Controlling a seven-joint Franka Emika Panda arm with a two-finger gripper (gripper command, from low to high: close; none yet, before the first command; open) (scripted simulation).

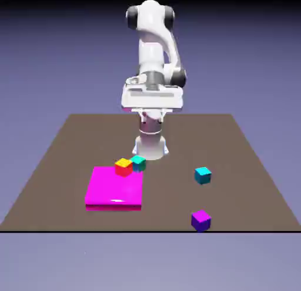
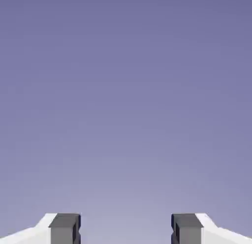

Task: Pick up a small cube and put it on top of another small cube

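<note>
On the brown table [image 1: 247, 166], a flat magenta slab [image 1: 114, 189] lay at seven o'clock. At the slab's one o'clock corner sat the yellow-topped cube [image 1: 123, 166]; the cyan cube [image 1: 203, 175] rested well apart at four o'clock. High above, the gripper [image 2: 126, 229] stood released, grasping nothing.

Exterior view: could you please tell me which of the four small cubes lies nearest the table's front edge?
The small purple cube. It sits alone close to the front edge, while the cyan cube, teal cube and yellow-topped cube lie farther back.
</note>
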